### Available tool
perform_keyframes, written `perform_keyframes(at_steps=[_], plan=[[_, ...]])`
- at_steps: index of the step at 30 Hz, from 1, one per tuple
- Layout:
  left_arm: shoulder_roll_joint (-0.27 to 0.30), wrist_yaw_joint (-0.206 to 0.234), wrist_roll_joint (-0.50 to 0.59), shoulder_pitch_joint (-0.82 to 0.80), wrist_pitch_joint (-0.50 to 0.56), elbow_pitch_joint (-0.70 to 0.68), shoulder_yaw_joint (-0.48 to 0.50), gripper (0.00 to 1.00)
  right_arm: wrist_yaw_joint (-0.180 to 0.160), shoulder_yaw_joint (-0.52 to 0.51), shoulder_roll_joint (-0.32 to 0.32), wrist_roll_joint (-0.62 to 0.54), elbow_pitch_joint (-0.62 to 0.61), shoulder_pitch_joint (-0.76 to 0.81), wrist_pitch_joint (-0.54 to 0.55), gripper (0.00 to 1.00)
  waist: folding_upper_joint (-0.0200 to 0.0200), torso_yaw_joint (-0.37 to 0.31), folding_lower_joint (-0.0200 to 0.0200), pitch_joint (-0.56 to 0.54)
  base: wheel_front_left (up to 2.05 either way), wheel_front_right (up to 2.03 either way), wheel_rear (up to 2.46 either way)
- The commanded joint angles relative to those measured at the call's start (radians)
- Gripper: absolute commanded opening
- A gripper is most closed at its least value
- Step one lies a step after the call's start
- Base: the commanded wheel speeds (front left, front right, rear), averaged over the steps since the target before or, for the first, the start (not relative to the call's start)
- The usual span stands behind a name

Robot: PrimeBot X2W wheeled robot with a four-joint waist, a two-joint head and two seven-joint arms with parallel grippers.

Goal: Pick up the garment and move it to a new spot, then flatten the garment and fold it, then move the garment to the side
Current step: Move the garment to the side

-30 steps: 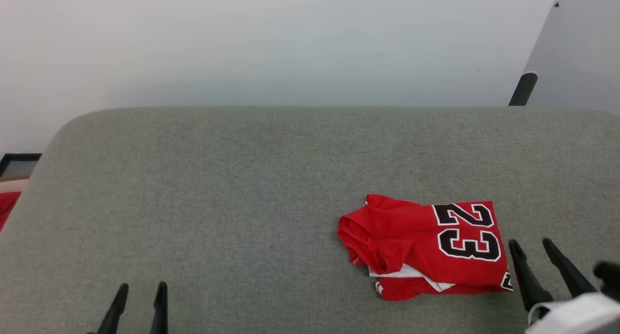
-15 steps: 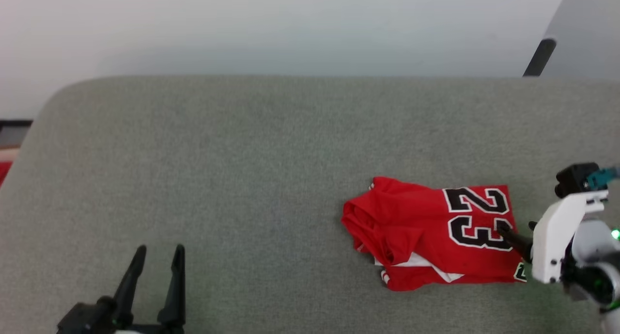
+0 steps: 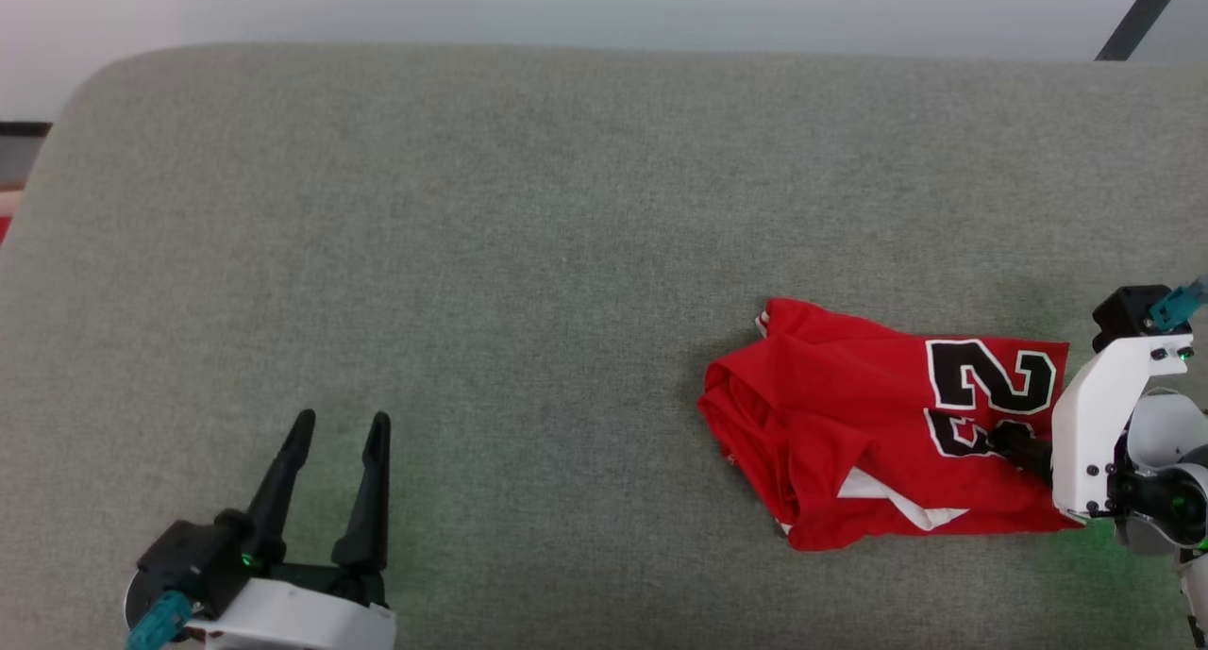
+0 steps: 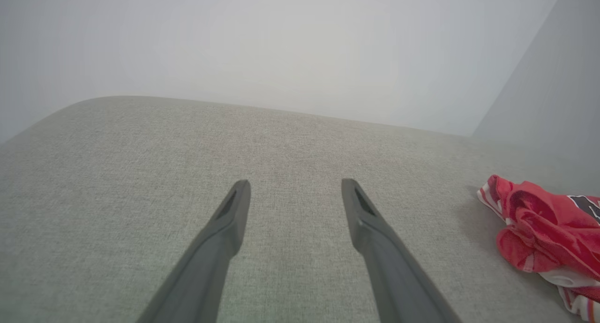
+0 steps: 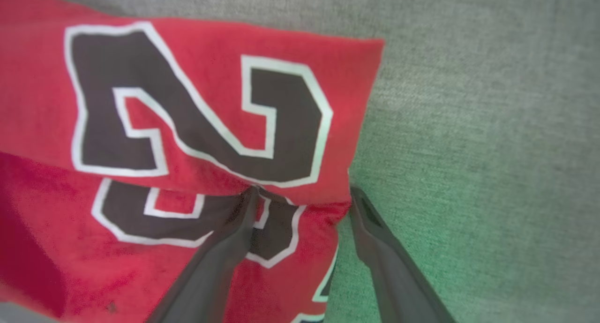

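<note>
Right wrist view shows the right claw (image 5: 303, 191) spread wide astride the edge of the garment (image 5: 187, 102) (one finger on the numerals), which lies rumpled on the grey fabric surface (image 5: 468, 126), the left claw (image 3: 342, 419) released, well apart.

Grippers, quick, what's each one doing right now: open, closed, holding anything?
Left gripper: open, empty, over bare cushion.
Right gripper: open, straddling the shirt at its edge, not gripping it.
</note>
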Motion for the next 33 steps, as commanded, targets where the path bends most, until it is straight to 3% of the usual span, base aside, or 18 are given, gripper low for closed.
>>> perform_keyframes(at_steps=[1, 2, 12, 22, 33], plan=[[0.003, -0.004, -0.002, -0.015, 0.000, 0.004, -0.002, 1.00, 0.000, 0.033, 0.031, 0.014, 0.024, 0.018, -0.006, 0.41, 0.0000, 0.007, 0.0000, 0.013, 0.00, 0.00, 0.00], [0.003, -0.004, -0.003, -0.017, 0.000, 0.007, -0.002, 1.00, 0.000, 0.038, 0.032, 0.019, 0.022, 0.019, -0.020, 0.00, 0.0000, 0.006, 0.0000, 0.013, 0.00, 0.00, 0.00], [0.016, -0.004, -0.001, -0.034, 0.000, 0.005, -0.028, 1.00, 0.000, 0.004, 0.027, 0.072, -0.010, 0.022, -0.167, 0.00, 0.0000, -0.038, 0.0000, -0.009, 0.00, 0.00, 0.00], [0.069, -0.004, 0.003, -0.108, 0.000, -0.043, -0.089, 1.00, 0.000, -0.160, -0.031, 0.071, -0.042, 0.053, -0.297, 0.00, 0.0000, -0.166, 0.0000, 0.021, 0.00, 0.00, 0.00], [0.158, -0.004, 0.004, -0.271, 0.000, -0.071, -0.193, 1.00, 0.000, -0.329, -0.058, -0.018, 0.016, -0.009, -0.415, 0.00, 0.0000, -0.272, 0.0000, 0.109, 0.00, 0.00, 0.00]])
